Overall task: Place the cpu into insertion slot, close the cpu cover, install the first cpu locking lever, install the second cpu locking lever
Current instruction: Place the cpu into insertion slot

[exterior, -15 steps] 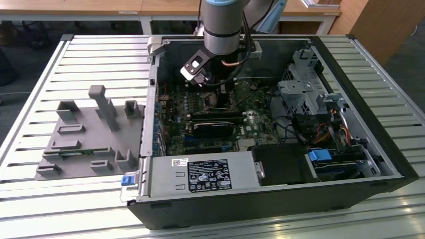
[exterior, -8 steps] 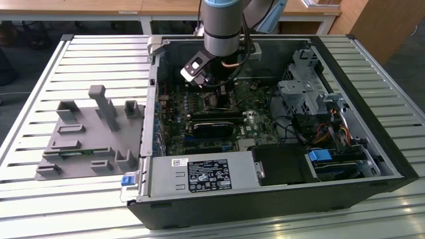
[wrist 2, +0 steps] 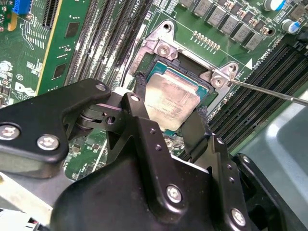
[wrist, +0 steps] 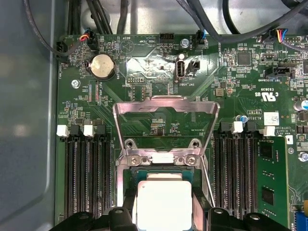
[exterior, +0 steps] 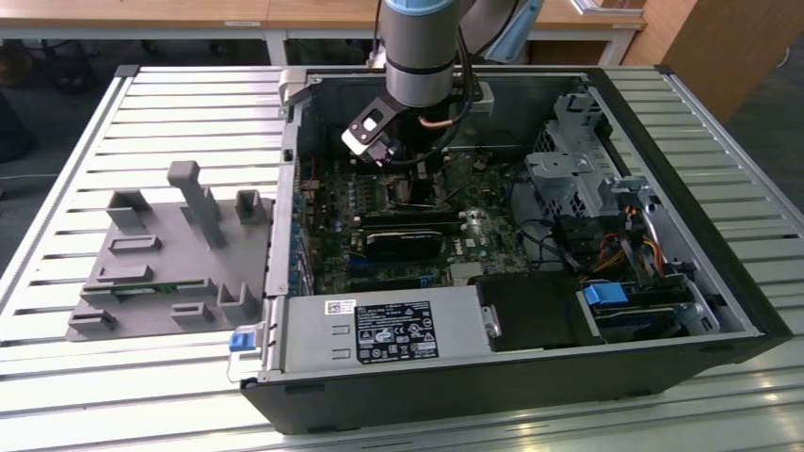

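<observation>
My gripper (wrist 2: 171,96) reaches down into the open computer case (exterior: 703,311) over the motherboard. Its two black fingers (wrist 2: 137,108) stand against opposite edges of the cpu (wrist 2: 168,101), a pale silvery square, and are shut on it. The cpu (wrist: 163,202) is level and sits in or just above the insertion slot (wrist 2: 186,63), whose dark rim shows around it. The cpu cover (wrist: 166,101), a silvery frame with a large window, is swung open away from the slot. A thin locking lever (wrist 2: 269,92) sticks out free beside the slot.
Rows of long black memory slots (wrist: 86,178) flank the socket on both sides. A coin battery (wrist: 102,66) and cables (wrist: 86,19) lie beyond the cover. A grey fixture (exterior: 176,254) sits at the exterior view's left; the power supply (exterior: 383,330) and drive cage (exterior: 571,179) crowd the case.
</observation>
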You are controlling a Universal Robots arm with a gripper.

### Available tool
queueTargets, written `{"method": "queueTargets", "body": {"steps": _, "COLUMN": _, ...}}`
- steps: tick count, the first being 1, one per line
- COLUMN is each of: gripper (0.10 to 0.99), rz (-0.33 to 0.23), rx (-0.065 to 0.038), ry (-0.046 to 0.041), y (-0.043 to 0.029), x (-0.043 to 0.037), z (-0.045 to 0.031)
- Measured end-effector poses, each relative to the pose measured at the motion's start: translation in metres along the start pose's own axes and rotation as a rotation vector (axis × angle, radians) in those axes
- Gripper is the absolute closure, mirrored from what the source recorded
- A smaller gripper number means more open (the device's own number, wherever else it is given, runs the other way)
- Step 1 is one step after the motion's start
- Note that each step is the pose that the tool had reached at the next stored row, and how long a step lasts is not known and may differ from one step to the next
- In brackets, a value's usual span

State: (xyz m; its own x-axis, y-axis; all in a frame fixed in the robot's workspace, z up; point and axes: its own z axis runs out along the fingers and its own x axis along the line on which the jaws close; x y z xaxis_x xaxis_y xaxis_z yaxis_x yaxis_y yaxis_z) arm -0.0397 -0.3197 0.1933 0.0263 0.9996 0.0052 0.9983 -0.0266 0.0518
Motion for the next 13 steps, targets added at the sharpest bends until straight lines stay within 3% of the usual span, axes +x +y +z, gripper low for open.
{"method": "queueTargets", "body": {"steps": 8, "gripper": 0.537, "rz": 0.0, "rx": 0.0, "ry": -0.0006, "y": 0.0, "x": 0.0001, "z": 0.0}}
{"method": "queueTargets", "body": {"steps": 9, "gripper": 0.475, "rz": 0.0, "rx": 0.0, "ry": -0.0007, "y": 0.0, "x": 0.0, "z": 0.0}}
{"method": "queueTargets", "body": {"steps": 13, "gripper": 0.475, "rz": 0.0, "rx": 0.0, "ry": -0.0008, "y": 0.0001, "x": 0.0001, "z": 0.0}}
